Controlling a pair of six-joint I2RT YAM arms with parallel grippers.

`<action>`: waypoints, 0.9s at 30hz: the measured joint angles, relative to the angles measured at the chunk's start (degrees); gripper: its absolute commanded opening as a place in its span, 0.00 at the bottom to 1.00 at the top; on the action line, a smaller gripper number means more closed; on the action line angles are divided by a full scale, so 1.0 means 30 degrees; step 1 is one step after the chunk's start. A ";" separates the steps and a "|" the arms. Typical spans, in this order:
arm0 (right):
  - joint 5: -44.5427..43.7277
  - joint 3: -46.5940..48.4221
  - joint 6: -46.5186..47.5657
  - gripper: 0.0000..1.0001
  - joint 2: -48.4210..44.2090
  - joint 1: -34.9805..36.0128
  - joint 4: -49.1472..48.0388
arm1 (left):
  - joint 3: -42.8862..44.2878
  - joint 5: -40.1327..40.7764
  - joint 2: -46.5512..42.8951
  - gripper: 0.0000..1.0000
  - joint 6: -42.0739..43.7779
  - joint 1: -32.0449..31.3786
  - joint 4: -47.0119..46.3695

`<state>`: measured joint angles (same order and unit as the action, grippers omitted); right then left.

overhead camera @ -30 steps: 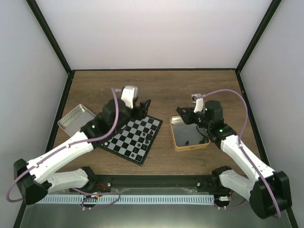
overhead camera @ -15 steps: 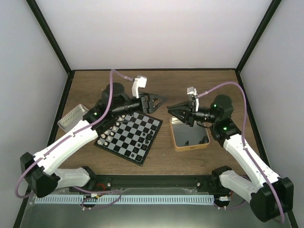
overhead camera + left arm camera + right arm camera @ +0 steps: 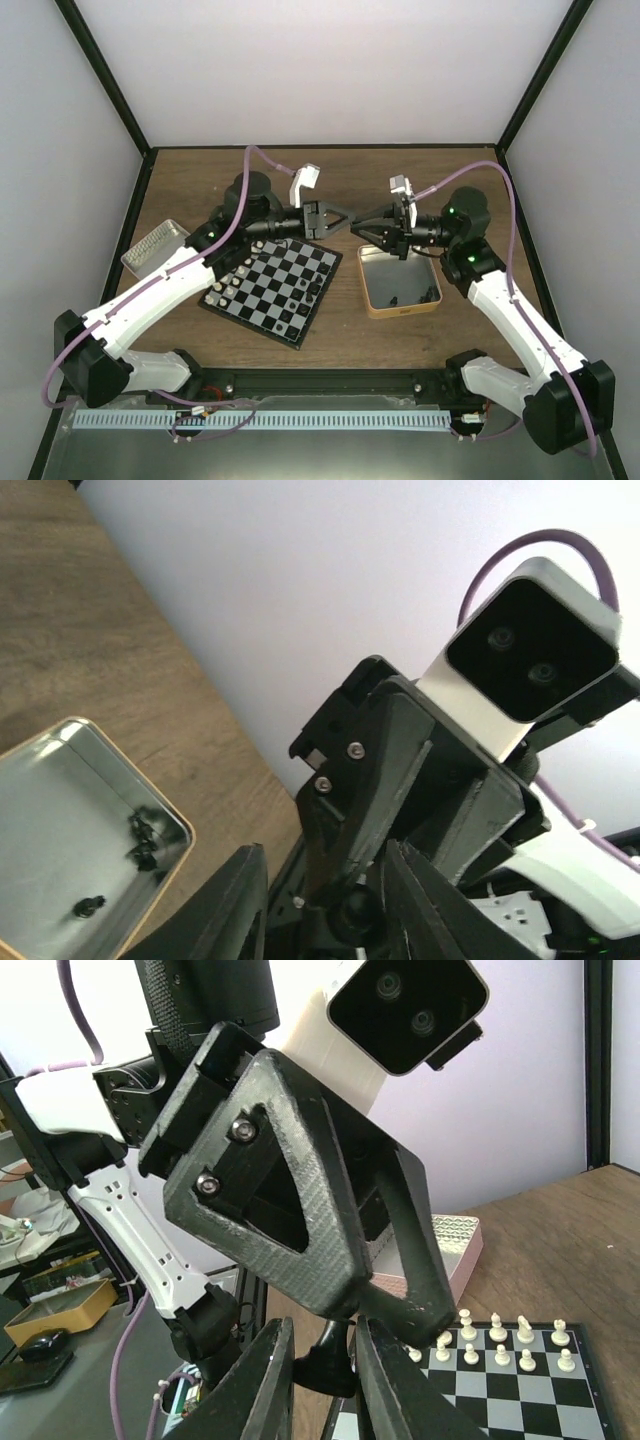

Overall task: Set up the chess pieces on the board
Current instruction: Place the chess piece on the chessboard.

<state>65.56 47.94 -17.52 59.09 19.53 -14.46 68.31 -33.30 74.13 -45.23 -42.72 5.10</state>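
Above the gap between the board [image 3: 275, 285] and the gold-rimmed tin [image 3: 400, 311], my two grippers meet tip to tip in mid-air. My right gripper [image 3: 362, 222] [image 3: 325, 1325] is shut on the base of a black chess piece [image 3: 325, 1365]. My left gripper [image 3: 338, 219] [image 3: 325, 848] has its jaws on either side of that piece's top [image 3: 355, 915], and a gap still shows on one side. White chess pieces [image 3: 230, 285] [image 3: 500, 1335] line the board's left edge. A few black pieces [image 3: 300, 295] stand on its squares.
Several loose black pieces [image 3: 415, 297] [image 3: 145, 840] lie in the gold-rimmed tin [image 3: 60, 820], right of the board. A silver-and-pink tin [image 3: 155, 247] [image 3: 450, 1250] sits at the far left. Black frame posts and white walls close in the wooden table.
Both arms have lifted away from the board and the tin, and the two grippers have come together in mid-air. My left jaws have narrowed round the piece that the right gripper holds.
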 measured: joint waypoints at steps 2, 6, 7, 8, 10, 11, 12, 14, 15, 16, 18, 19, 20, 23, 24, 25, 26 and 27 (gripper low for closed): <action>-0.0015 0.0044 0.0058 0.18 0.0160 0.0000 0.0000 | -0.0022 -0.0189 0.0000 0.28 -0.0153 0.0051 -0.0182; -0.0036 0.0044 0.0138 0.18 0.0481 0.0000 0.0000 | -0.0153 -0.0561 0.0000 0.21 -0.0503 0.0189 -0.0714; -0.0058 0.0044 0.0153 0.18 0.0539 0.0000 0.0000 | -0.0204 -0.0648 0.0000 0.20 -0.0546 0.0233 -0.0852; -0.0066 0.0044 0.0189 0.18 0.0583 0.0000 0.0000 | -0.0270 -0.0707 0.0000 0.20 -0.0612 0.0255 -0.0933; -0.0073 0.0044 0.0197 0.18 0.0656 0.0000 0.0000 | -0.0393 -0.0940 0.0007 0.21 -0.0765 0.0342 -0.1122; -0.0066 0.0044 0.0204 0.18 0.0692 0.0000 0.0000 | -0.0466 -0.1071 0.0015 0.21 -0.0845 0.0379 -0.1231; -0.0066 0.0044 0.0204 0.18 0.0729 0.0000 0.0000 | -0.0525 -0.1137 0.0029 0.21 -0.0867 0.0415 -0.1304; -0.0066 0.0044 0.0204 0.18 0.0809 0.0000 0.0000 | -0.0561 -0.1290 0.0102 0.22 -0.0903 0.0488 -0.1413; -0.0073 0.0044 0.0204 0.18 0.0860 0.0000 0.0000 | -0.0568 -0.1399 0.0160 0.22 -0.0918 0.0539 -0.1479; -0.0080 0.0044 0.0204 0.18 0.0896 0.0000 0.0000 | -0.0583 -0.1486 0.0204 0.23 -0.0925 0.0583 -0.1552; -0.0080 0.0044 0.0204 0.18 0.0969 -0.0007 -0.0007 | -0.0605 -0.1552 0.0255 0.23 -0.0925 0.0641 -0.1610; -0.0080 0.0044 0.0197 0.18 0.1005 -0.0007 -0.0015 | -0.0605 -0.1588 0.0277 0.22 -0.0918 0.0656 -0.1603; -0.0080 0.0044 0.0197 0.18 0.1035 -0.0007 -0.0022 | -0.0612 -0.1632 0.0299 0.20 -0.0918 0.0678 -0.1603; -0.0073 0.0044 0.0189 0.18 0.1056 -0.0044 -0.0022 | -0.0612 -0.1763 0.0408 0.18 -0.0896 0.0729 -0.1617; -0.0080 0.0044 0.0189 0.18 0.1078 -0.0058 -0.0022 | -0.0612 -0.1807 0.0466 0.18 -0.0889 0.0765 -0.1632; -0.0073 0.0044 0.0189 0.18 0.1107 -0.0073 -0.0007 | -0.0612 -0.1821 0.0525 0.17 -0.0874 0.0780 -0.1639; -0.0073 0.0044 0.0189 0.18 0.1144 -0.0080 0.0007 | -0.0612 -0.1821 0.0568 0.17 -0.0852 0.0787 -0.1632; -0.0073 0.0044 0.0189 0.17 0.1195 -0.0080 0.0036 | -0.0612 -0.1821 0.0612 0.17 -0.0838 0.0801 -0.1617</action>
<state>65.34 48.07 -16.95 62.67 19.29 -14.35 66.48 -38.76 75.96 -47.75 -40.32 0.25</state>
